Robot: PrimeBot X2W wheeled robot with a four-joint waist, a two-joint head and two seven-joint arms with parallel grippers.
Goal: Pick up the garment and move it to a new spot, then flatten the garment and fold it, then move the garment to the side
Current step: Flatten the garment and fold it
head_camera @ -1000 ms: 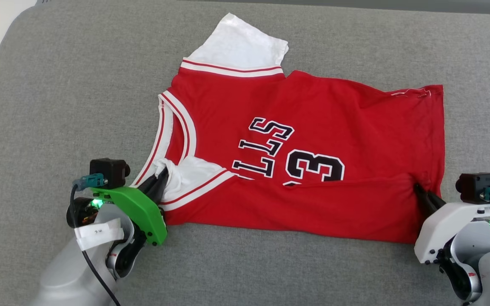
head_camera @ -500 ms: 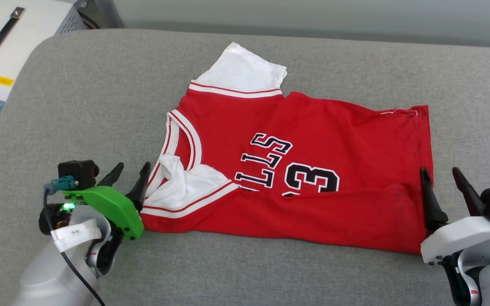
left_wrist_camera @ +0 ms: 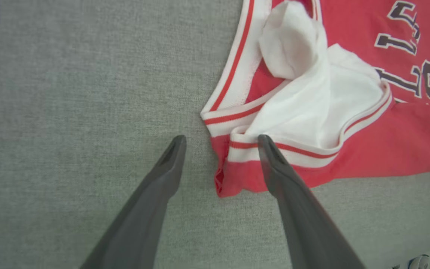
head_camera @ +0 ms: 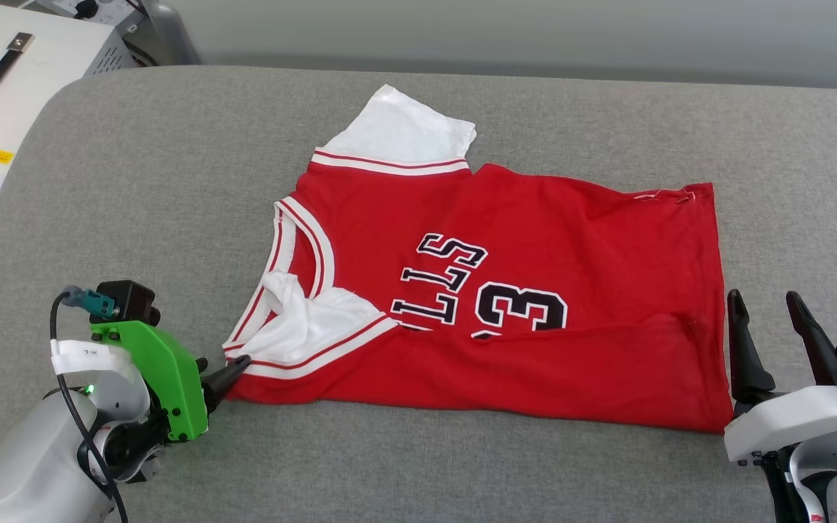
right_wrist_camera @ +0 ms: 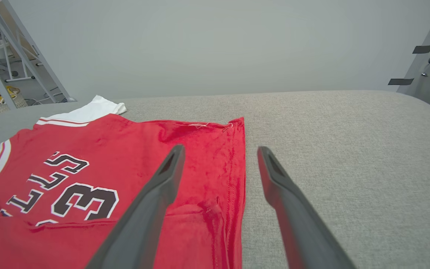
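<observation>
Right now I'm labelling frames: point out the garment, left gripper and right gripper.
garment (head_camera: 578, 240), head view, red fabric beside the print.
left gripper (left_wrist_camera: 221, 138), left wrist view, midway between its fingertips.
right gripper (right_wrist_camera: 220, 148), right wrist view, midway between its fingertips.

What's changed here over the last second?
Both let go: the left gripper had pinched the white sleeve of the garment, the right gripper its hem. Now both are open and drawn back, the left at the near corner. The garment stayed folded on the grey cushion.
</observation>
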